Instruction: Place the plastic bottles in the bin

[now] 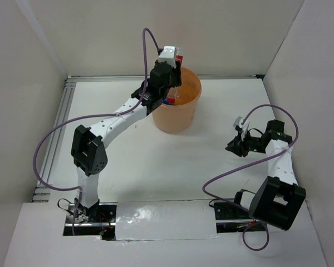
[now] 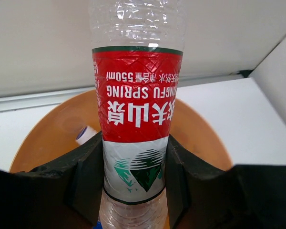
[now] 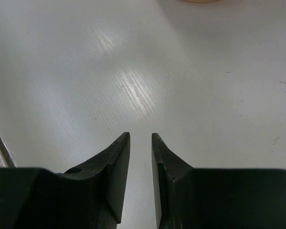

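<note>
A clear plastic bottle (image 2: pixel 136 109) with a red and white label stands between the black pads of my left gripper (image 2: pixel 136 143), which is shut on it. That gripper (image 1: pixel 170 69) hangs over the far rim of the orange bin (image 1: pixel 181 114), and a bit of the bottle's red label (image 1: pixel 180 58) shows past it. Inside the bin (image 2: pixel 47 133) lies another bottle, its white and blue end (image 2: pixel 86 134) showing; blue and red bits (image 1: pixel 168 101) also show there from above. My right gripper (image 1: pixel 234 146) hovers low over the bare table at the right, its jaws (image 3: pixel 140 136) a narrow gap apart and empty.
White walls close in the table on the left, back and right. An aluminium rail (image 1: pixel 67 105) runs along the left edge. Purple cables (image 1: pixel 234 172) loop from both arms. A sliver of the bin's base (image 3: pixel 200 1) shows at the top of the right wrist view.
</note>
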